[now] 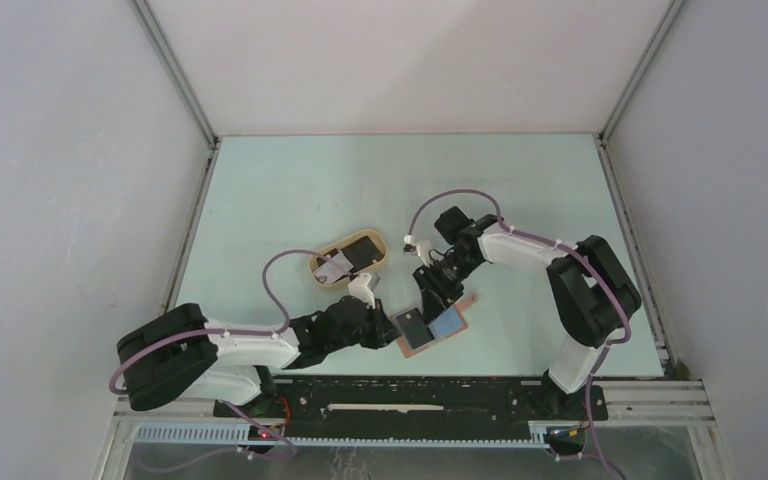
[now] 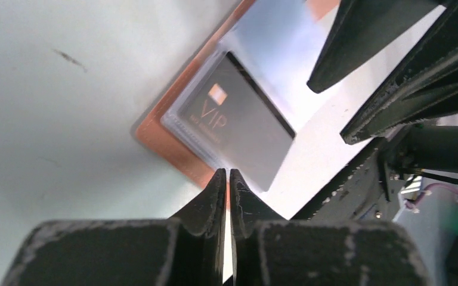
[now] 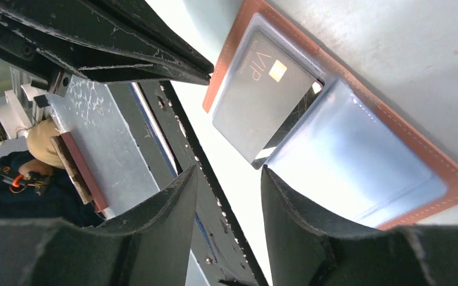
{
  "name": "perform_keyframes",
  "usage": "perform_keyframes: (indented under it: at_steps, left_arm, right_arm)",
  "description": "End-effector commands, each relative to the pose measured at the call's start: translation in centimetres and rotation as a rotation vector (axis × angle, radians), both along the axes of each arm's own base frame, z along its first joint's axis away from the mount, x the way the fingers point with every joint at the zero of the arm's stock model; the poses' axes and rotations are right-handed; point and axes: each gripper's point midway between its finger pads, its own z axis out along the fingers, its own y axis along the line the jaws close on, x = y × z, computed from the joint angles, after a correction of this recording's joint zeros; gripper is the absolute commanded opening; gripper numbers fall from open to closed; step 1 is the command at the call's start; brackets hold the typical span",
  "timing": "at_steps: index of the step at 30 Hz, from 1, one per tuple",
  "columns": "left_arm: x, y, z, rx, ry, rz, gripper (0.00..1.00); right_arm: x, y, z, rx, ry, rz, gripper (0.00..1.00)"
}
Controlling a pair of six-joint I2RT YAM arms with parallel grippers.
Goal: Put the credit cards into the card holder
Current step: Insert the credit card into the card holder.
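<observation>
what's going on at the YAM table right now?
The card holder lies open in front of the arms, with a dark VIP card partly slid into one pocket. The left hand is shut, its tips at the card's edge. The right hand is open, close over the holder's blue pocket. More cards lie in the tan tray.

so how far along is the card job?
Nothing fully in: a dark VIP card sits partway in the open card holder, one end out. The left jaws, shut, are at that end, seemingly nudging it in; right jaws hang open above. At least two cards lie in the tan tray, not yet moved.
</observation>
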Motion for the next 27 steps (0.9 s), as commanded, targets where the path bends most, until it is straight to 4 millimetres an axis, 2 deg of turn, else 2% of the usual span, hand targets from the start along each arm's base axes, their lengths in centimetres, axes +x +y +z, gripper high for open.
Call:
perform_keyframes:
  at_steps: [1, 7, 12, 20, 27]
  left_arm:
    - [0.5, -0.5, 2.7, -0.086, -0.075, 0.0, 0.1]
    - [0.6, 0.4, 3.4, -0.096, -0.11, 0.018, 0.15]
    - [0.6, 0.6, 3.2, -0.09, -0.105, 0.026, 0.14]
    - [0.4, -0.3, 1.2, -0.064, -0.049, 0.01, 0.05]
    - [0.1, -1.1, -0.3, -0.042, -0.007, -0.018, 0.03]
  right_arm:
    - [0.7, -0.1, 2.6, 0.082, -0.094, 0.073, 0.52]
    - [0.9, -0.3, 2.5, 0.077, -0.111, 0.091, 0.51]
    - [1.2, 0.1, -0.2, -0.018, -0.081, 0.045, 0.43]
    - [1.8, 0.5, -2.7, -0.108, -0.088, 0.012, 0.41]
    - [0.8, 1.4, -2.8, -0.104, -0.079, 0.053, 0.42]
